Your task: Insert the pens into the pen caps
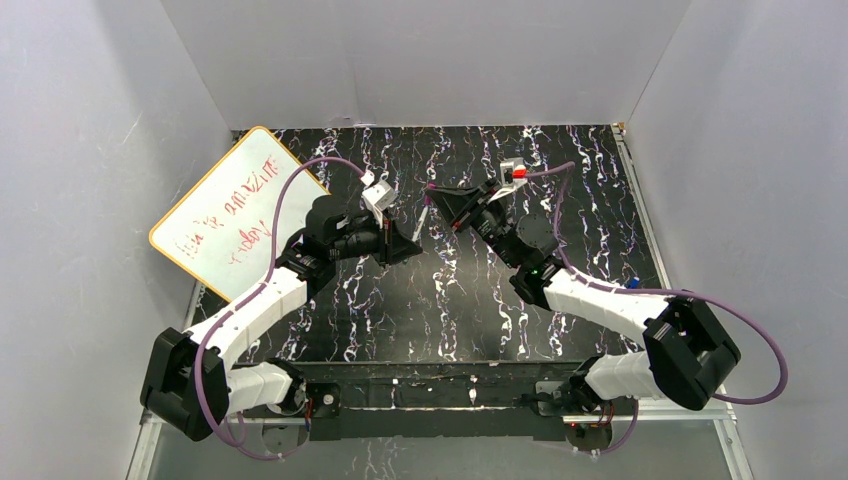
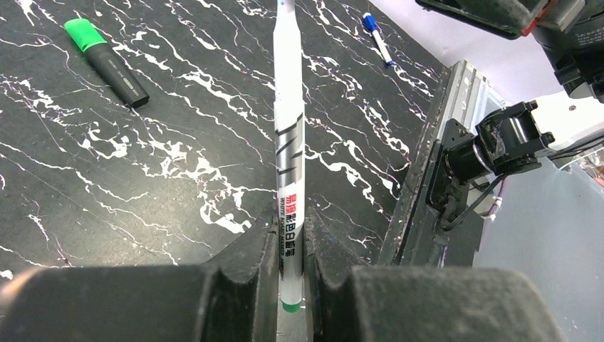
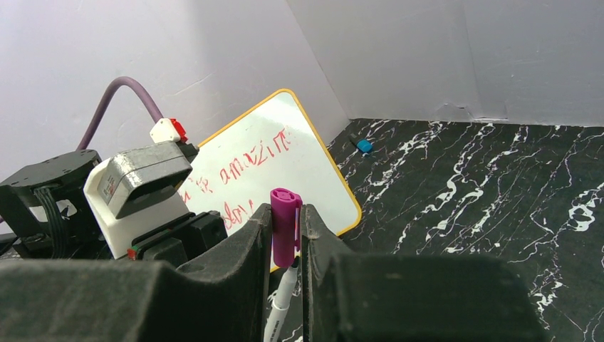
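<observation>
Squarely between the left fingers (image 2: 246, 267) stands the white-grey pen (image 2: 289, 157). It is pinched near its green-dotted tail and its barrel runs toward 12 o'clock in the left wrist view, leaving the frame at the top. The right fingers (image 3: 242, 249) are pressed onto the magenta cap (image 3: 285, 224), which sits upright between them. The pen's pale front end shows just under the cap at 6 o'clock in the right wrist view, but whether the tip is inside the cap cannot be told. From above, pen and cap meet in the air a little toward 12 o'clock of the middle of the table (image 1: 470, 300), the two arms facing each other.

On the table, a black marker (image 2: 110, 64) with a green end lies at about 10 o'clock in the left wrist view. A slim pen with a blue end (image 2: 375, 37) lies near 1 o'clock, well apart from the marker. A small blue cap (image 3: 364, 145) rests by the back wall. The yellow-rimmed whiteboard (image 1: 235, 215), marked with red writing, leans at 9 to 10 o'clock in the top view.
</observation>
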You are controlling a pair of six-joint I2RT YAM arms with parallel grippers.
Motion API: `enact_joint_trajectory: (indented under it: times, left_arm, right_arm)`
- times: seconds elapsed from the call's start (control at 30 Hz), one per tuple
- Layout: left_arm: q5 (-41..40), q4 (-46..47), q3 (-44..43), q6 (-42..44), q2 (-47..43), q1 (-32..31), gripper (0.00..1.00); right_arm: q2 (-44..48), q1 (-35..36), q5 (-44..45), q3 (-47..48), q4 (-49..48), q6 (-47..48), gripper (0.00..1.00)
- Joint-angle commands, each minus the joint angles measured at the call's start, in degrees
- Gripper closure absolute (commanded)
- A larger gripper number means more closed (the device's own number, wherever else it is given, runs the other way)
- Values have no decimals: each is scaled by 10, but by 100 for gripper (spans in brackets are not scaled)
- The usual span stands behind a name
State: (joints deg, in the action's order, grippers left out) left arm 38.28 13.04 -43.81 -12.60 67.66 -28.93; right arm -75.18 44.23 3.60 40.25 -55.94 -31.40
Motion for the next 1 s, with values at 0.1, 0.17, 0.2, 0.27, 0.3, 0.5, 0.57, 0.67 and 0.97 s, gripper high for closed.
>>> enact_joint_trajectory:
  times: [0.1,0.17,0.2,0.27,0.3,0.5,0.57,0.67,0.97]
  left_arm:
    - [1,6,-5,13,-16,4,100]
    - [1,6,-5,13,-15,4,100]
    - [1,6,-5,12,-15,4,100]
    - [2,8,-4,11,-14,4,100]
    - [3,8,-4,10,-14,4,100]
    - [7,11,-2,8,-13,4,100]
    - [9,11,-2,8,-13,4,100]
    - [11,12,-1,8,-14,4,100]
    - [14,12,-1,7,-12,4,100]
  right_arm:
    - [14,-3,0,-16,-15,-1,80]
    - [18,-3,4,-21,-16,-1,80]
    - [19,-3,6,-22,-16,0,80]
    - [21,-4,9,-24,-17,2,80]
    - [22,-4,12,-24,-19,3,80]
    - [15,-6,16,-15,-31,12,79]
    - [11,-8,15,-12,-38,13,79]
    - [5,-9,11,-7,-42,13,79]
    - [2,-12,7,-13,-80,10,79]
